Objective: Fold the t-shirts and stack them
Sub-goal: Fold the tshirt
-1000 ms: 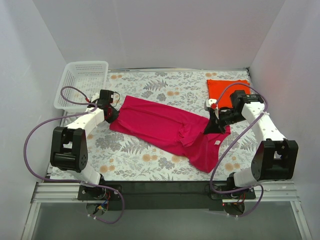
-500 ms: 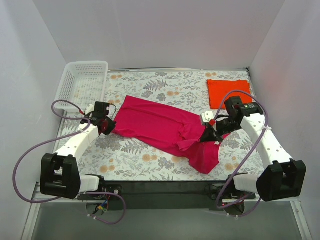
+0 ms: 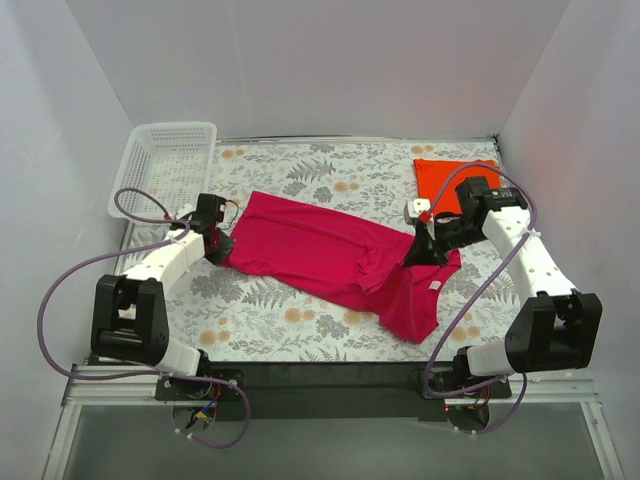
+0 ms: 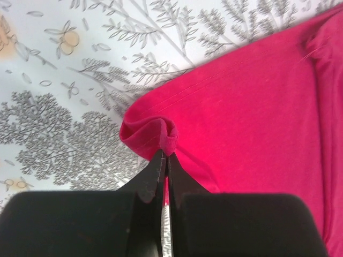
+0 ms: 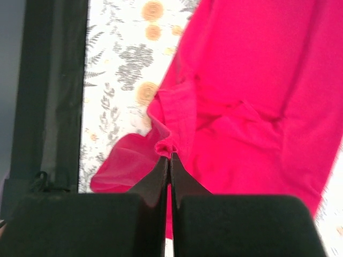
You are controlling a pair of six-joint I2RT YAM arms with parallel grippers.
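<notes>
The magenta-pink t-shirt (image 3: 330,260) lies spread slantwise across the floral table, its small white neck label (image 3: 435,285) near the right end. My left gripper (image 3: 222,248) is shut on the shirt's left hem corner; the pinched fold (image 4: 163,140) shows in the left wrist view. My right gripper (image 3: 418,255) is shut on a bunched fold (image 5: 167,147) of the shirt's right part, lifting it well off the table. The orange-red t-shirt (image 3: 450,172) lies folded at the back right, partly behind my right arm.
A white lattice basket (image 3: 170,165) stands at the back left corner. White walls close the table on three sides. A black rail (image 3: 330,375) runs along the near edge.
My right gripper moved back and to the right with its shirt fold, after having moved left and nearer. My left gripper moved slightly back with the hem corner.
</notes>
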